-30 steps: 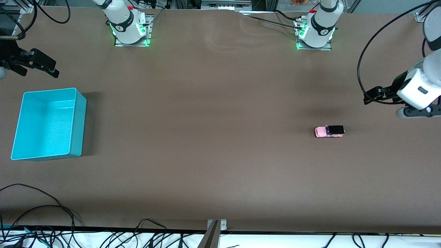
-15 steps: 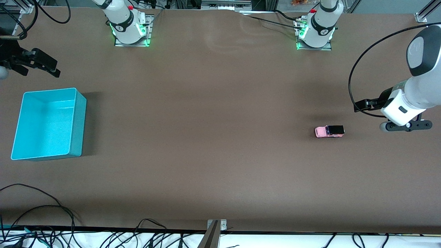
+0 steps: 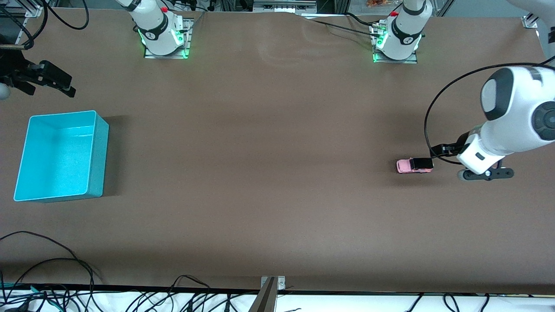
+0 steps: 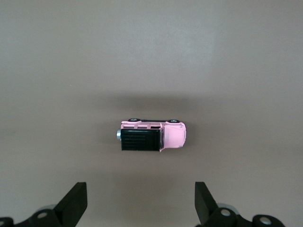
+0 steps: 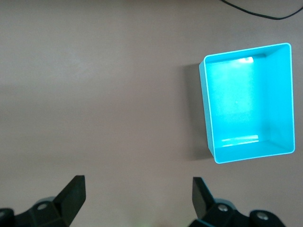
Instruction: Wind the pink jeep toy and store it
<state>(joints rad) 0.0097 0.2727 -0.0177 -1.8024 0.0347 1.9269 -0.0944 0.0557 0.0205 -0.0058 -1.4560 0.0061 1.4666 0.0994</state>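
On table: one pink jeep toy (image 3: pixel 414 165), one teal bin (image 3: pixel 60 156); both grippers' fingers apart.

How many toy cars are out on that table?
1. The pink jeep toy sits on the brown table toward the left arm's end; the teal bin at the right arm's end looks empty.

Left arm (image 3: pixel 511 117) reaches from its base (image 3: pixel 396 41) out past the table's edge at its own end and bends back in over the table, wrist pointing down. Left gripper (image 4: pixel 139 203) hangs in the air with its fingers (image 4: pixel 75 201) spread wide, nothing between them. Right arm is mostly out of frame at its own end of the table. Right gripper (image 5: pixel 137 201) is also up in the air, fingers (image 5: pixel 201 196) wide apart and empty.
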